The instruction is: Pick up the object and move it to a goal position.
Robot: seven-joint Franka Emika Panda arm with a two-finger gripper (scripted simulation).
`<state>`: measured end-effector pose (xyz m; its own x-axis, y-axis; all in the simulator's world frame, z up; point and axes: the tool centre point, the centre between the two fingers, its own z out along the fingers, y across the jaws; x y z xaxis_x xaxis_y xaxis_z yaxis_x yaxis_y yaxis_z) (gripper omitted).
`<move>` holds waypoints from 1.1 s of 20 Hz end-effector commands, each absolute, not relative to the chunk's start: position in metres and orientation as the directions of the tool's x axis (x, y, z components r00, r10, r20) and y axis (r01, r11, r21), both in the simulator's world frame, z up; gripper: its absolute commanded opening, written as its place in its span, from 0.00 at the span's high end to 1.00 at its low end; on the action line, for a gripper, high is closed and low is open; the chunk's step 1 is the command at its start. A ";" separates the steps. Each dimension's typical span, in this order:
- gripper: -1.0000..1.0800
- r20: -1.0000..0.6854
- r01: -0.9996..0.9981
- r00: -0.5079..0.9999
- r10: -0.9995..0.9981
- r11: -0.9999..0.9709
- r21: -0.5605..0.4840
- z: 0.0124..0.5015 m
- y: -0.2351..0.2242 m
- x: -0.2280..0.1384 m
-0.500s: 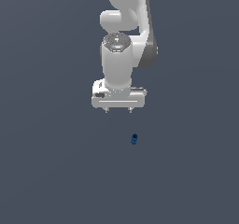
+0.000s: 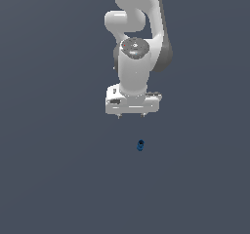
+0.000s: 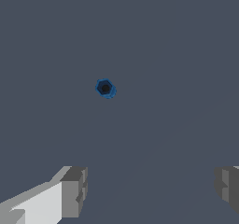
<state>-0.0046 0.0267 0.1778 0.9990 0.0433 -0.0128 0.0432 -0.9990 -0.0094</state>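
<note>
The object point(image 2: 140, 145) is a tiny blue hollow cylinder with a dark hexagonal opening, lying alone on the flat grey floor. In the wrist view it point(image 3: 105, 88) shows as a small blue ring with a dark centre. My white gripper point(image 2: 130, 116) hangs above the floor, up and slightly to the exterior view's left of the object, apart from it. Its fingers point(image 3: 73, 191) stand wide apart in the wrist view, with nothing between them.
The white arm point(image 2: 139, 28) rises behind the gripper toward the top of the exterior view. A plain grey floor point(image 2: 53, 179) fills the scene.
The gripper has shifted slightly toward the exterior view's right, closer over the object. The object has not moved.
</note>
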 end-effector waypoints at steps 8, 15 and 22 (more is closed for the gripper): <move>0.04 -0.014 0.076 0.997 0.076 -0.997 -0.008 0.172 0.033 0.000; 0.04 -0.011 0.188 0.982 0.188 -0.982 -0.004 0.154 0.043 0.019; 0.04 -0.006 0.357 0.934 0.357 -0.934 -0.001 0.122 0.059 0.046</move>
